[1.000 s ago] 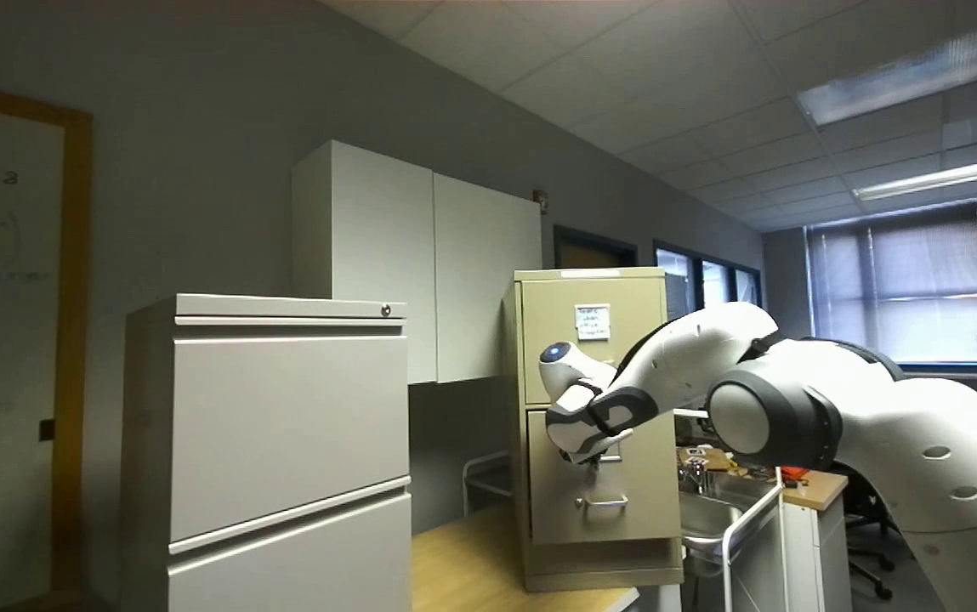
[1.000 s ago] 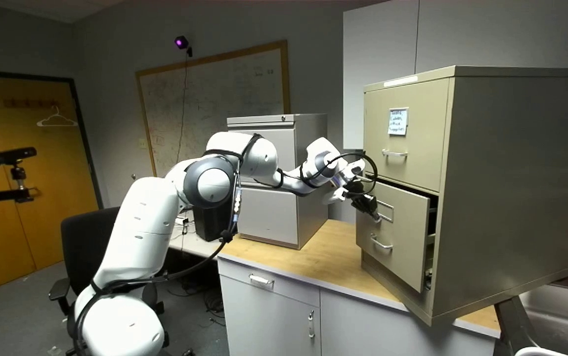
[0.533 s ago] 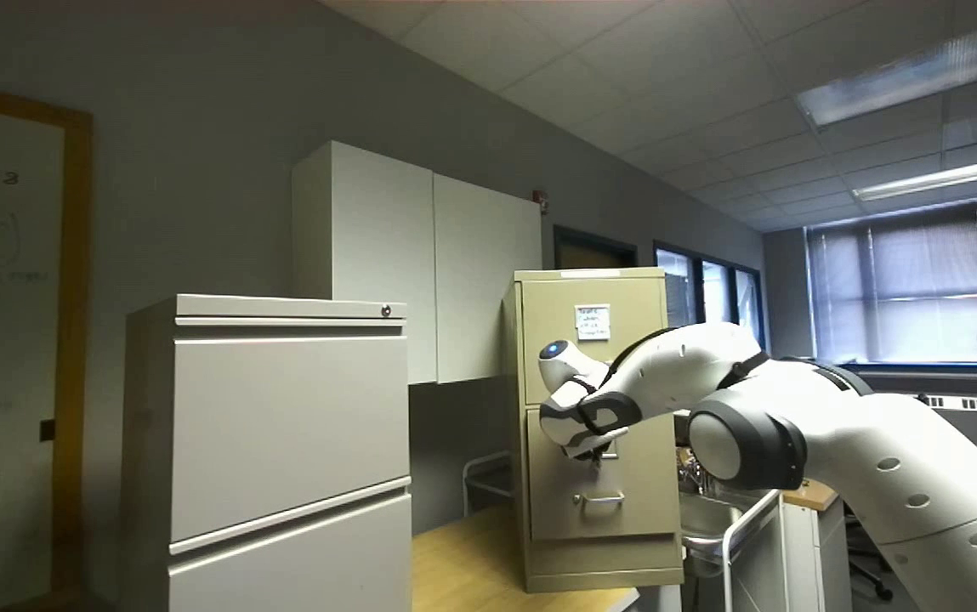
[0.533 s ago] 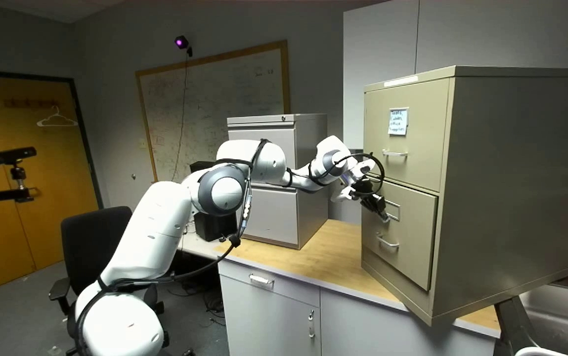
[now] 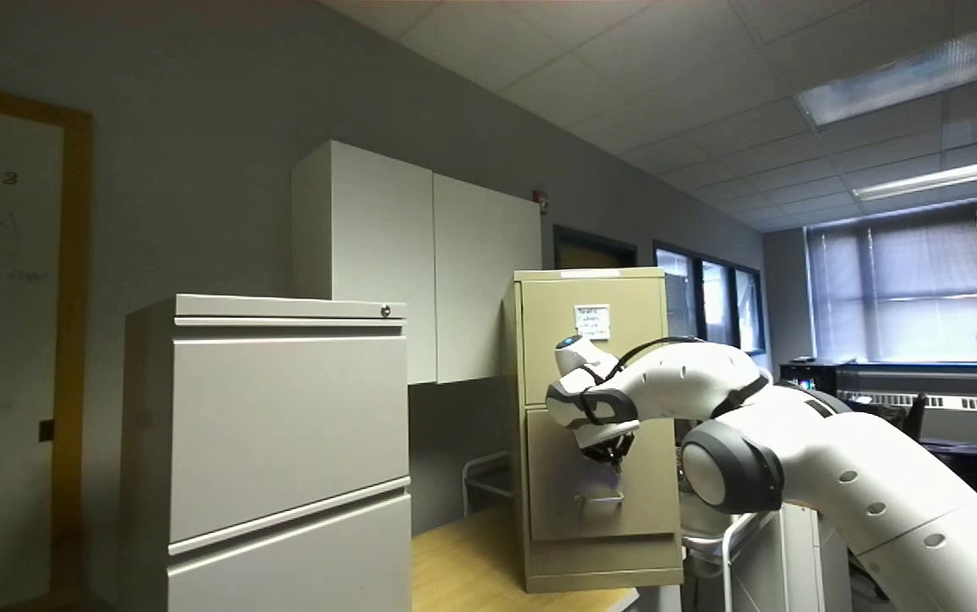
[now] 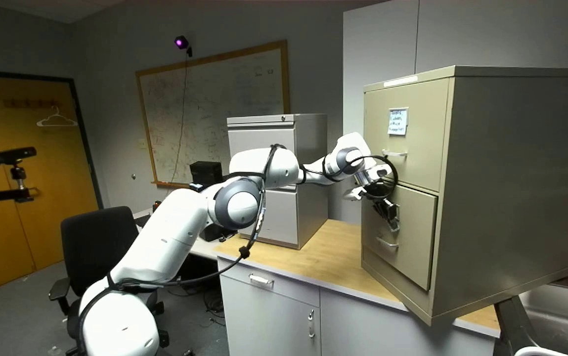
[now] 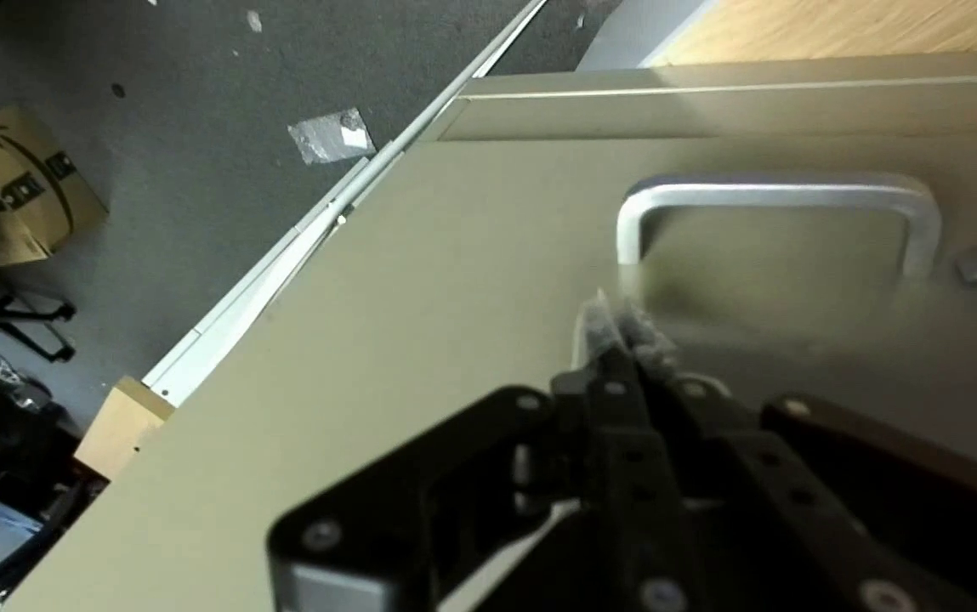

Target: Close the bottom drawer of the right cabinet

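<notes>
The right cabinet is tall, beige metal, and its bottom drawer sits flush with the frame. The same drawer front shows in an exterior view and fills much of the wrist view. Its silver handle lies just beyond my fingertips in the wrist view; it also shows in an exterior view. My gripper is shut with nothing between its tips. In both exterior views the gripper points down at the drawer front above the handle, partly hiding the label holder. Contact cannot be told.
A wider pale-grey cabinet stands left of the beige one on the wooden counter. White wall cupboards hang behind. A steel sink is beyond the beige cabinet. The upper drawer is shut.
The bottom drawer went from partly open to flush between one second and half a second ago. Since then the gripper has tilted further downward and shifted toward the drawer's right side.
</notes>
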